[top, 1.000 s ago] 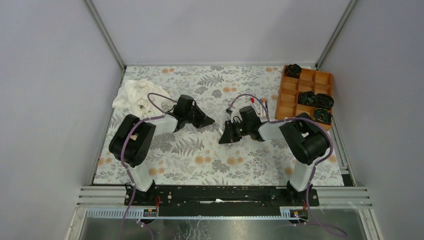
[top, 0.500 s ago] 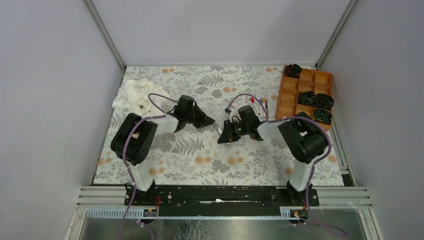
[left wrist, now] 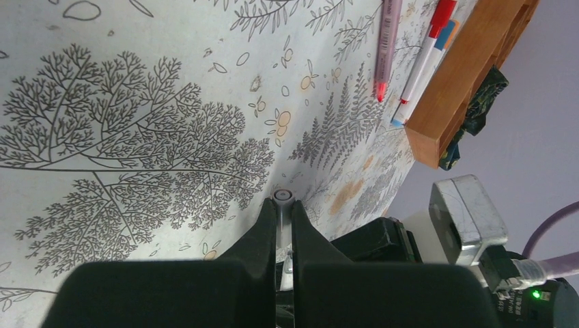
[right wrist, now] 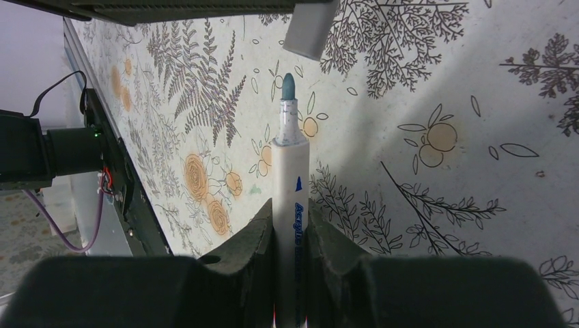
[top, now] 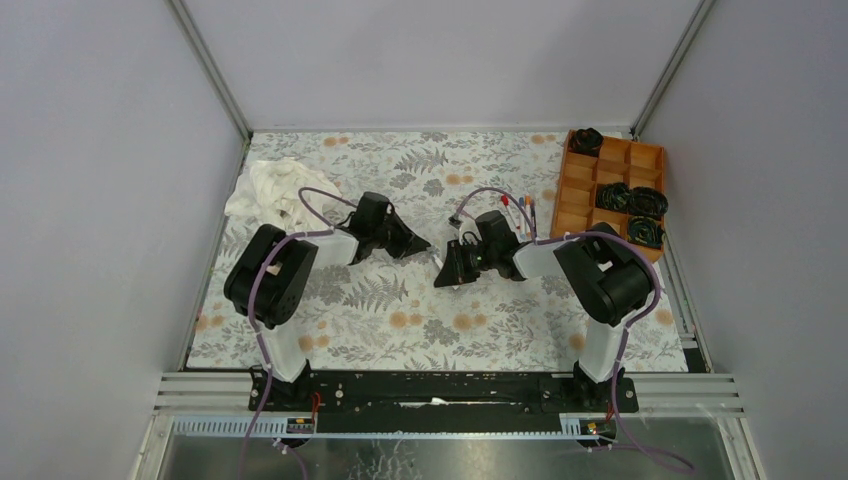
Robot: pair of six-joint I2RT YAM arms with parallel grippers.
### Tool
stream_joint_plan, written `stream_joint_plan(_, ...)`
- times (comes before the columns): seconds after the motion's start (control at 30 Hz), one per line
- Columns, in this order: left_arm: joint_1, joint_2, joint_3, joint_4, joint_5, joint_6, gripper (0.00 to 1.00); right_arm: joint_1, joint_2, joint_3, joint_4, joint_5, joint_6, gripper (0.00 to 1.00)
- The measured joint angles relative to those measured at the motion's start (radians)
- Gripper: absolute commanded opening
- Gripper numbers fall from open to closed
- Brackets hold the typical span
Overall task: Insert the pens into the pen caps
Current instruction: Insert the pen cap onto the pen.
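Observation:
My left gripper (left wrist: 283, 205) is shut on a pale grey pen cap (left wrist: 283, 197), whose open round end shows past the fingertips. My right gripper (right wrist: 290, 205) is shut on a white pen (right wrist: 291, 164) with a bare blue tip. The tip points at the cap (right wrist: 311, 31), a short gap away and slightly to its left. In the top view the left gripper (top: 424, 243) and right gripper (top: 441, 278) face each other over the mat's middle. Other pens (top: 521, 213) lie near the tray: a pinkish one (left wrist: 386, 48) and a white one with a red cap (left wrist: 425, 58).
A wooden compartment tray (top: 582, 190) at the back right holds black coiled items (top: 628, 197). A crumpled white cloth (top: 268, 190) lies at the back left. The floral mat (top: 400, 320) covers the table between grey walls.
My right gripper has barely moved with the pen. The left arm has shifted only slightly.

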Motion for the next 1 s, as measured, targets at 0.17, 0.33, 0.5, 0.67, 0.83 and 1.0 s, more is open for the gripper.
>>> stream_joint_plan(0.17, -0.009, 0.014, 0.000, 0.000, 0.000, 0.000, 0.00, 0.000, 0.001, 0.001, 0.000, 0.001, 0.005, 0.00)
stream_joint_plan(0.33, -0.014, 0.016, 0.001, -0.001, 0.000, 0.000, 0.00, 0.000, 0.009, 0.013, -0.003, 0.001, 0.010, 0.00)
stream_joint_plan(0.5, -0.014, 0.016, 0.002, -0.001, -0.001, -0.001, 0.00, 0.000, 0.012, 0.016, -0.004, 0.002, 0.016, 0.00)
stream_joint_plan(0.67, -0.014, 0.016, 0.002, -0.001, -0.003, -0.002, 0.00, 0.000, 0.013, 0.016, -0.004, 0.002, 0.021, 0.00)
stream_joint_plan(0.83, -0.014, 0.016, 0.002, -0.001, -0.008, -0.002, 0.00, 0.000, 0.013, 0.016, -0.004, 0.000, 0.021, 0.00)
stream_joint_plan(1.0, -0.013, 0.016, 0.002, 0.000, -0.008, -0.010, 0.00, 0.000, 0.020, 0.018, -0.004, -0.024, 0.021, 0.00)
